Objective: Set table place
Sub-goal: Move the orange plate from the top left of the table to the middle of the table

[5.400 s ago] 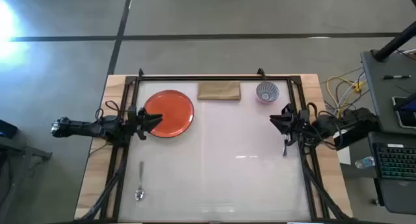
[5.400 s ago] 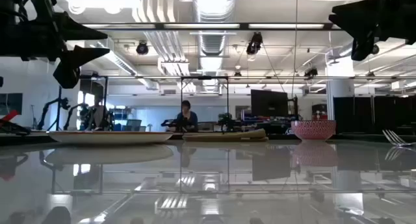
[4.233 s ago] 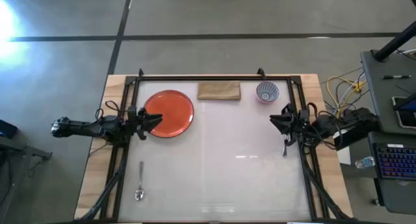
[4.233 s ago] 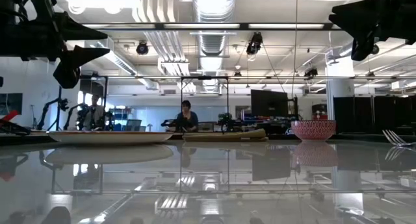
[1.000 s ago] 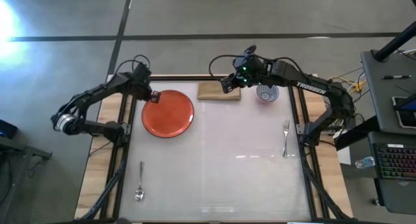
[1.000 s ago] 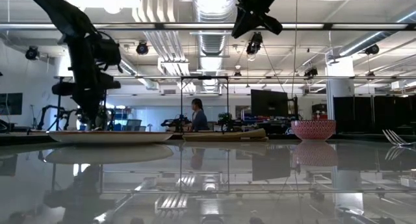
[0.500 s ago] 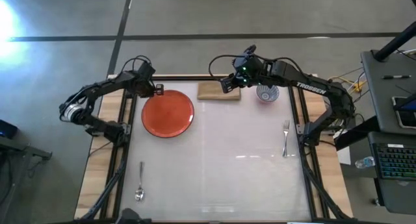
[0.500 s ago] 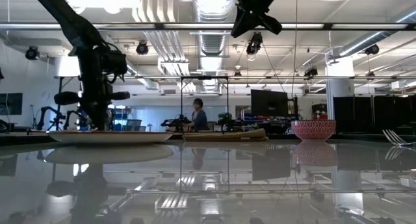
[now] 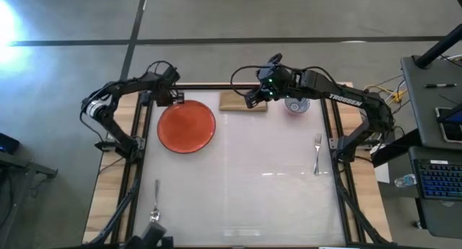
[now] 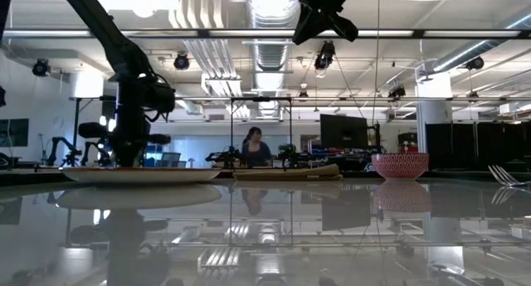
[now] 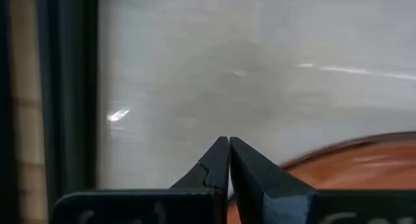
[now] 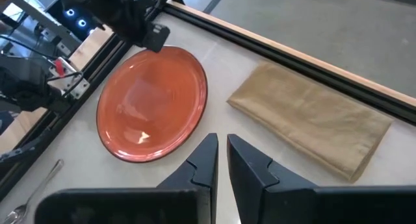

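Note:
An orange plate (image 9: 186, 126) lies at the table's far left; it also shows in the right wrist view (image 12: 153, 113) and the left wrist view (image 11: 364, 165). A folded tan napkin (image 9: 243, 101) lies at the far edge, with a patterned bowl (image 9: 297, 103) to its right. My left gripper (image 9: 175, 99) is shut and low beside the plate's far left rim (image 11: 305, 160). My right gripper (image 9: 250, 99) is shut and empty, high above the napkin's near right part; the low view shows it well above the table (image 10: 319, 21). My left gripper's shut fingers (image 11: 227, 152) point down at the table just beside the plate's far left rim. I cannot tell whether they touch the plate.
A fork (image 9: 316, 154) lies near the right edge and a spoon (image 9: 156, 202) near the left front. The black frame (image 9: 216, 85) borders the white sheet. A dark thing (image 9: 151, 238) shows at the near edge. A person (image 10: 253, 145) stands far off in the room.
My left gripper has moved toward the table's far edge and a little to the right, along the plate's left rim, coming down and closing. The plate, napkin and bowl have kept their places.

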`<state>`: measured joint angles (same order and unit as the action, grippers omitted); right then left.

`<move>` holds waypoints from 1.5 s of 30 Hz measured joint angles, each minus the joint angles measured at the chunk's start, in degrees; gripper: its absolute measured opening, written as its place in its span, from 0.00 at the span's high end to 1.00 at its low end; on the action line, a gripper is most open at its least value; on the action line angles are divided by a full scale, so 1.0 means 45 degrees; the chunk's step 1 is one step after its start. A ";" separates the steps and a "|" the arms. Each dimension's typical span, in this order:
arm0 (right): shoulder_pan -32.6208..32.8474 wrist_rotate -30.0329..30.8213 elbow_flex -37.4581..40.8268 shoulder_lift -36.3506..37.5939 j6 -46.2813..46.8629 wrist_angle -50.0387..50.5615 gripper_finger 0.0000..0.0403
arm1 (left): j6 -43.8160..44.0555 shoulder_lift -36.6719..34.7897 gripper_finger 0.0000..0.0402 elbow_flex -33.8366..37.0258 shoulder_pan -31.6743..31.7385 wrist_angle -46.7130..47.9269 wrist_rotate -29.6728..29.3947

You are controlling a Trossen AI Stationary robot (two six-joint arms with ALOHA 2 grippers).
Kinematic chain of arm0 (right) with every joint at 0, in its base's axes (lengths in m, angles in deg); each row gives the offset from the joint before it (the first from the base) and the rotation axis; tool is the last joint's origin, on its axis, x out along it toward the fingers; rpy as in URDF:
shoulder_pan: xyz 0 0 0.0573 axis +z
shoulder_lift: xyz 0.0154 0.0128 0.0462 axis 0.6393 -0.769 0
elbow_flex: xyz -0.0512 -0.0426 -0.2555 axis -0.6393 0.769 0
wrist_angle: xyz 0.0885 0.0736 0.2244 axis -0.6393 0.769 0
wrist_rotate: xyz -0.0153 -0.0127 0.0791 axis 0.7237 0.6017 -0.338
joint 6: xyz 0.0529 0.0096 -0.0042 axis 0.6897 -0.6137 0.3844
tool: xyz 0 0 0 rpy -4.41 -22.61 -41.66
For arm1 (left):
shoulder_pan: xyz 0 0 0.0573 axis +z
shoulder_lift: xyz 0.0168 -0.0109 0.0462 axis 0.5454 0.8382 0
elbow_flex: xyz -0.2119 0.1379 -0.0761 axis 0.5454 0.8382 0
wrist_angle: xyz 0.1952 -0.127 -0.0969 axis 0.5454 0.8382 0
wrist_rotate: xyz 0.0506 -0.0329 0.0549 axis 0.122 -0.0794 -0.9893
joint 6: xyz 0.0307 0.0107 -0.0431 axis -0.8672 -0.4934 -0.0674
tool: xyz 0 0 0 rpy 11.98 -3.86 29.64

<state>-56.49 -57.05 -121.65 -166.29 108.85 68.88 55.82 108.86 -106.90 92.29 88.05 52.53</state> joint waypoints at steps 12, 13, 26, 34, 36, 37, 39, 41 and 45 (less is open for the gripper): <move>-0.0005 0.0030 0.0000 0.0010 -0.0518 0.0006 0.93 | -0.0611 0.0381 1.00 0.0390 -0.1533 0.0843 0.0921; -0.0005 0.0045 0.0000 0.0010 -0.0573 0.0004 0.93 | -0.0620 0.0355 1.00 0.0460 -0.1750 0.0840 0.0889; -0.0005 0.0044 0.0000 0.0015 -0.0804 0.0118 0.93 | -0.0357 0.0034 1.00 0.0703 -0.5199 0.0893 0.1358; -0.0005 0.0046 0.0000 0.0019 -0.1045 0.0841 0.93 | 0.0729 -0.0849 1.00 0.0725 -0.7129 0.0027 0.1429; -0.0005 0.0042 0.0000 0.0019 -0.1092 0.1170 0.93 | 0.1034 -0.1010 1.00 0.0732 -0.7442 0.0042 0.0619; -0.0004 0.0038 0.0000 0.0019 -0.1095 0.1420 0.93 | 0.1134 -0.1062 1.00 0.0755 -0.7491 0.0046 0.0094; 0.0029 -0.0052 0.0000 0.0019 -0.1081 0.2078 0.93 | 0.1169 -0.1116 1.00 0.0808 -0.7441 0.0145 -0.0553; 0.0116 -0.0084 0.0073 0.0022 -0.0987 0.2601 0.93 | 0.1130 -0.1093 1.00 0.0870 -0.7284 0.0025 -0.0853; 0.0327 -0.0455 0.0511 0.0024 -0.0463 0.2946 0.93 | 0.0828 -0.0663 1.00 0.1102 -0.6880 -0.0817 -0.0851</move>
<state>-55.02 -59.10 -119.35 -166.18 106.77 82.14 59.55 105.87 -101.94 61.33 84.38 48.70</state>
